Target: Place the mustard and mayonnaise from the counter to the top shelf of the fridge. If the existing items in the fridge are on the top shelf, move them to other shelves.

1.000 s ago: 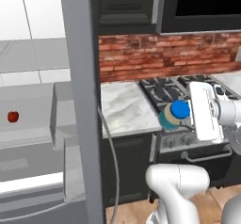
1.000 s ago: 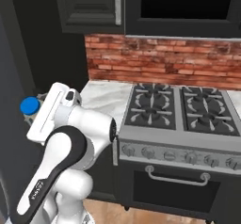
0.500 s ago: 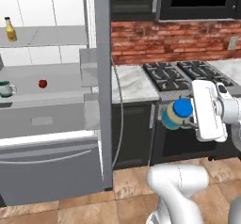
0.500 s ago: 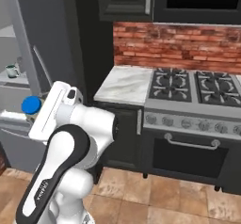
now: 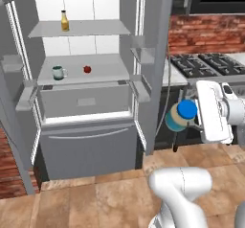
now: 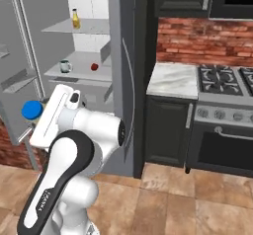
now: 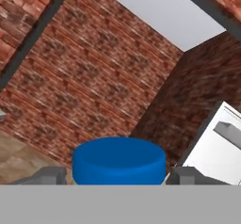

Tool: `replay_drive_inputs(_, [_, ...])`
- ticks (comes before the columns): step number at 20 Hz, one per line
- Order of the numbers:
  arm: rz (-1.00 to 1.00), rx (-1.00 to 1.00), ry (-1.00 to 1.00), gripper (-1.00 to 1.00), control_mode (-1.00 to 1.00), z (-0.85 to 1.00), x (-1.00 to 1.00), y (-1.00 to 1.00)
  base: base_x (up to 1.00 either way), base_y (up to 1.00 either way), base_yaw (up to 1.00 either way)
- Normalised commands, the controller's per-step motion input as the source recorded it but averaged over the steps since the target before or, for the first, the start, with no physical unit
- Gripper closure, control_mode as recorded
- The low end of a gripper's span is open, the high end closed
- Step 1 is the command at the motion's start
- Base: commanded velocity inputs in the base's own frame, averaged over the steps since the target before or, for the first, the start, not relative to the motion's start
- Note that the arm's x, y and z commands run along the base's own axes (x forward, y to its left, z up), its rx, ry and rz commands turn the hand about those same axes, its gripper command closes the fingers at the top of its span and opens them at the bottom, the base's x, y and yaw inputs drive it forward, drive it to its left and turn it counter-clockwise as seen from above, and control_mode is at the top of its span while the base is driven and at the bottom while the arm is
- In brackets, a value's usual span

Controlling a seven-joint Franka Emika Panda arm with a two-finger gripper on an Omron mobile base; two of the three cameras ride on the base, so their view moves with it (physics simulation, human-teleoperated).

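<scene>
Rendered kitchen, tile floor, fridge [image 5: 158, 54] standing open at the left. Nearest: gripper [image 5: 191, 121] clamped on the mayonnaise [image 5: 181, 117], one jar, blue lid facing the camera, carried off the floor and well apart from the shelves. From the jar the top shelf [image 5: 95, 29] lies at about 10 o'clock, farther back and higher. One mustard [image 5: 64, 20] already upright on that shelf, left part. Lower shelf: one mug [image 5: 58, 72], one red fruit [image 5: 87, 69]. Counter [image 6: 173, 78] at right, bare.
</scene>
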Motion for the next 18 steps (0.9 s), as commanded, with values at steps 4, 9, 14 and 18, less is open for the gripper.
replay_drive_inputs(4, [0.00,0.00,0.00,1.00,1.00,0.00,0.00,0.00,0.47,1.00,-0.09])
replay_drive_inputs(9, [0.00,0.00,0.00,1.00,1.00,0.00,0.00,0.00,0.87,0.90,-0.14])
replay_drive_inputs(14, [0.00,0.00,0.00,1.00,1.00,0.00,0.00,0.00,0.92,0.33,-0.11])
replay_drive_inputs(18, [0.00,0.00,0.00,1.00,1.00,0.00,0.00,0.00,0.84,0.00,-0.09])
